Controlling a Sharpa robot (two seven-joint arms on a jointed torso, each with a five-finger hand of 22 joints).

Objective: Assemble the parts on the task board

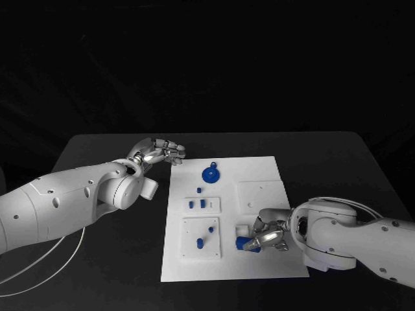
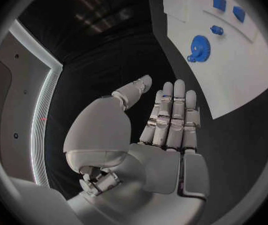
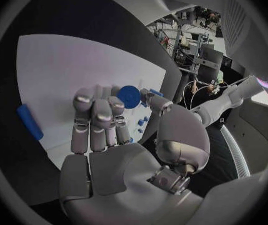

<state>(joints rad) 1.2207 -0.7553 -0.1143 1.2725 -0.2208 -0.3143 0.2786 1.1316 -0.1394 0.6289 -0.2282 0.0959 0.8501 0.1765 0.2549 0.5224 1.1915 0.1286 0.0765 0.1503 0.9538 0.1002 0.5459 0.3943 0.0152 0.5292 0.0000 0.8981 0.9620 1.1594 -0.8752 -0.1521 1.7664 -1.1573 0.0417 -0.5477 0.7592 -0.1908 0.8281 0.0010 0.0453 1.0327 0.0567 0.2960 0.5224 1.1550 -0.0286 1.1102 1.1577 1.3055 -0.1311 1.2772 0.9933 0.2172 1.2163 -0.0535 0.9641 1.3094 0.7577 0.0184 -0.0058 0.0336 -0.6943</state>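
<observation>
Gripping a blue cylinder (image 3: 128, 95) in my right hand (image 1: 264, 236), I'm holding it over the near right part of the white board (image 1: 264, 259). My left hand (image 1: 159, 151) is hovering off the board's far left corner, fingers straight and close together, holding nothing. A blue gear (image 1: 211, 173) is lying at the far end.

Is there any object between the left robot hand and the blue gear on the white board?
Nothing visible. The left robot hand hovers open over the black table, just off the white task board; only bare board lies before the round blue gear part.
</observation>
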